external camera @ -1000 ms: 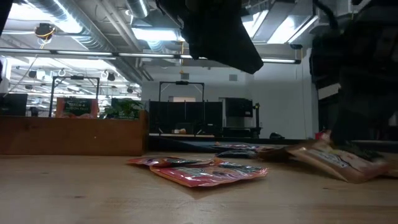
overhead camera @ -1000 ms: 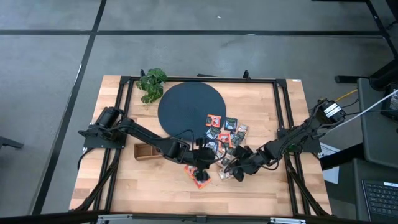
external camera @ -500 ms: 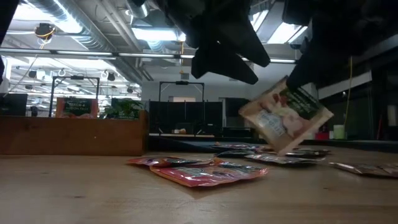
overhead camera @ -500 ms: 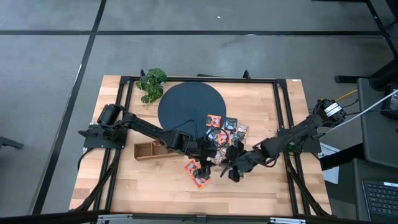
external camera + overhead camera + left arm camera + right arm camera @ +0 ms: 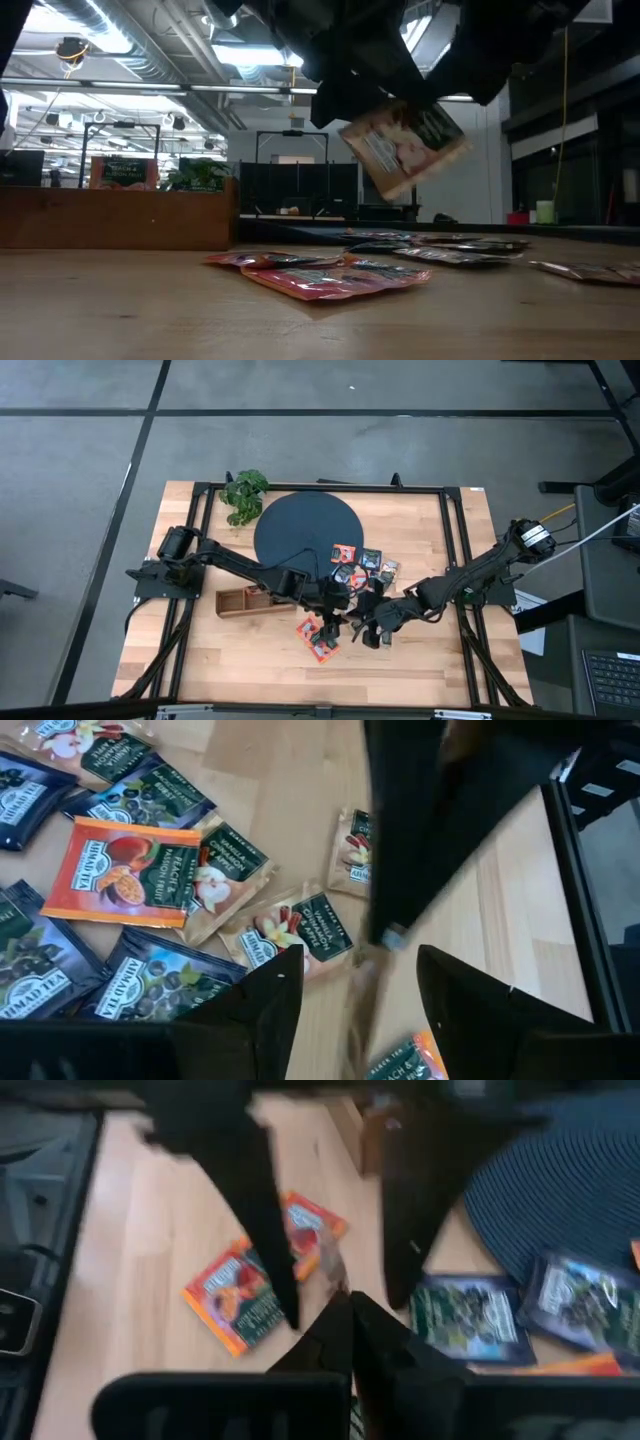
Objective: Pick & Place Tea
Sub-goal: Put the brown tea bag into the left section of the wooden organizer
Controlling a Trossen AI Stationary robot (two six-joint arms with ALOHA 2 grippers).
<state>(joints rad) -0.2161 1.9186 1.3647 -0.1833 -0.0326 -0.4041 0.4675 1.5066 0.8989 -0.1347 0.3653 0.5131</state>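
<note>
I've got the pale wooden counter [image 5: 420,530] under both arms, the matte dark disc [image 5: 305,530] behind, and loose tea sachets [image 5: 120,870] scattered flat between them. My right end effector [image 5: 372,635] is pinched tight on one sachet [image 5: 402,148], hanging tilted above the counter, while the left end effector [image 5: 330,628] stands wide just beside it. These glossy foil squares look feather-light, floppy and slick, so I'd grip at an edge.

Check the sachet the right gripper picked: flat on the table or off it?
Off it. In the low view the sachet hangs tilted, clear of the table, pinched by the shut right gripper.
</note>
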